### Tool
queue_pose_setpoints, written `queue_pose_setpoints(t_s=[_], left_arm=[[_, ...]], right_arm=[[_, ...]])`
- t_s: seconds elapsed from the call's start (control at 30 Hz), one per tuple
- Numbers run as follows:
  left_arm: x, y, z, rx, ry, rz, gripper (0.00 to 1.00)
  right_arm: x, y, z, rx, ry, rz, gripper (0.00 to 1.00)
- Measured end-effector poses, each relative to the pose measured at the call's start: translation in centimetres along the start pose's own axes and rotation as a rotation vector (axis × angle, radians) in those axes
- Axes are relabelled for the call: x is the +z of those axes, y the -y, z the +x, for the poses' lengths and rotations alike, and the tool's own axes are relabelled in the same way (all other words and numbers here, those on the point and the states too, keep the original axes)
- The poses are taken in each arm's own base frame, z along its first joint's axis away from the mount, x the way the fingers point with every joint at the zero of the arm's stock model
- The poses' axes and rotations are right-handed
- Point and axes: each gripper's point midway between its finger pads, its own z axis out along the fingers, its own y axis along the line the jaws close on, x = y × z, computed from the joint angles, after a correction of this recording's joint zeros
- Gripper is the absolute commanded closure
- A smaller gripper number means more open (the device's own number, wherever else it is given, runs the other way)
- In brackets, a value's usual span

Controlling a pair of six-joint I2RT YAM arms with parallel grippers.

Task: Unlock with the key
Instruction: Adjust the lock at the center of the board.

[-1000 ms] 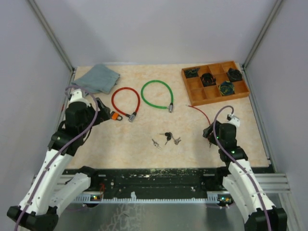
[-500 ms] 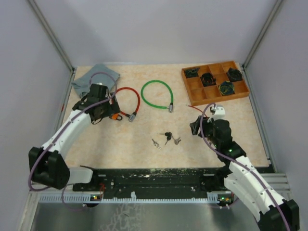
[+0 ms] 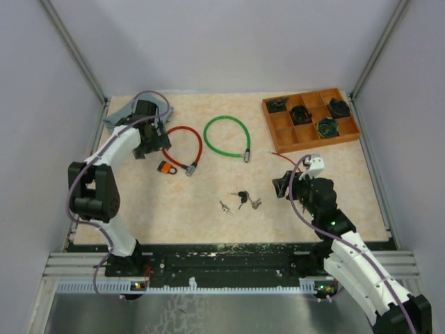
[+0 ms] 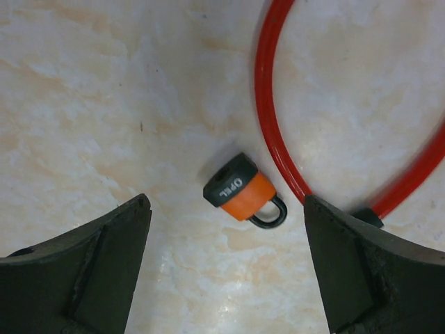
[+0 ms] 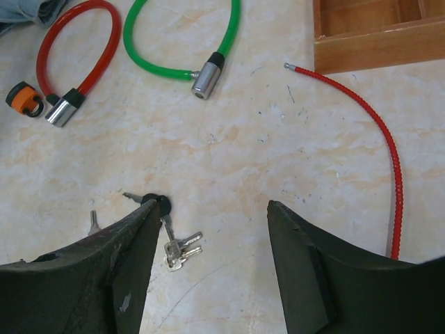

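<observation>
An orange padlock with a black top (image 4: 243, 195) lies shut on the table beside a red cable lock (image 4: 272, 132); it also shows in the top view (image 3: 165, 167). My left gripper (image 4: 226, 200) is open and empty, hovering above the padlock, one finger either side. A black-headed key (image 5: 158, 204) joined to a small silver key bunch (image 5: 181, 249) lies mid-table, in the top view too (image 3: 242, 197). A pair of silver keys (image 5: 93, 221) lies to their left. My right gripper (image 5: 213, 205) is open and empty, above and just right of the keys.
A green cable lock (image 3: 227, 136) lies beside the red one (image 3: 182, 146). A wooden compartment tray (image 3: 278, 125) with dark parts stands at the back right. A thin red cable (image 5: 361, 132) lies near it. A grey cloth (image 3: 119, 115) sits at the back left corner.
My left arm has reached out to the back left and now hangs over the padlock. My right gripper has moved forward and left towards the keys.
</observation>
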Motion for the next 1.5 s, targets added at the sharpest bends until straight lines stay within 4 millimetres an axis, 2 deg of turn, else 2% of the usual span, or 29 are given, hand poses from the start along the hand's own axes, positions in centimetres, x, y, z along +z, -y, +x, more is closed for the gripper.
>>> queue_pose_setpoints(t_s=[0.23, 0.43, 0.53, 0.9, 1.0, 1.2, 1.23, 1.33, 1.5], left_arm=[[4.2, -1.2, -0.3, 0.019, -0.099, -0.120, 0.10], [6.1, -1.0, -1.1, 0.037, -0.128, -0.166, 0.24], [6.8, -1.0, -0.7, 0.044, -0.153, -0.179, 0.27], [7.1, -1.7, 2.4, 0.045, -0.248, -0.196, 0.31], [7.2, -2.2, 4.3, 0.035, -0.283, -0.205, 0.31], [4.6, -3.5, 8.8, 0.043, -0.339, -0.210, 0.31], [3.5, -2.7, 10.9, 0.089, -0.364, -0.196, 0.31], [2.9, -1.8, 12.0, 0.116, -0.357, -0.182, 0.31], [0.8, 0.5, 15.9, 0.214, -0.387, -0.145, 0.31]], right_arm=[[0.1, -0.2, 0.0, -0.007, 0.000, -0.013, 0.38], [0.2, -0.2, 0.1, -0.008, 0.000, -0.017, 0.38], [0.2, -0.3, 0.1, -0.008, -0.001, -0.019, 0.38], [0.3, -0.4, 0.3, -0.008, -0.008, -0.025, 0.39], [0.3, -0.5, 0.3, -0.008, -0.010, -0.032, 0.39], [0.3, -0.7, 0.4, -0.008, -0.016, -0.046, 0.39], [0.3, -0.8, 0.5, -0.008, -0.019, -0.053, 0.40], [0.2, -0.9, 0.5, -0.007, -0.019, -0.057, 0.40], [0.2, -1.0, 0.4, -0.007, -0.019, -0.062, 0.40]])
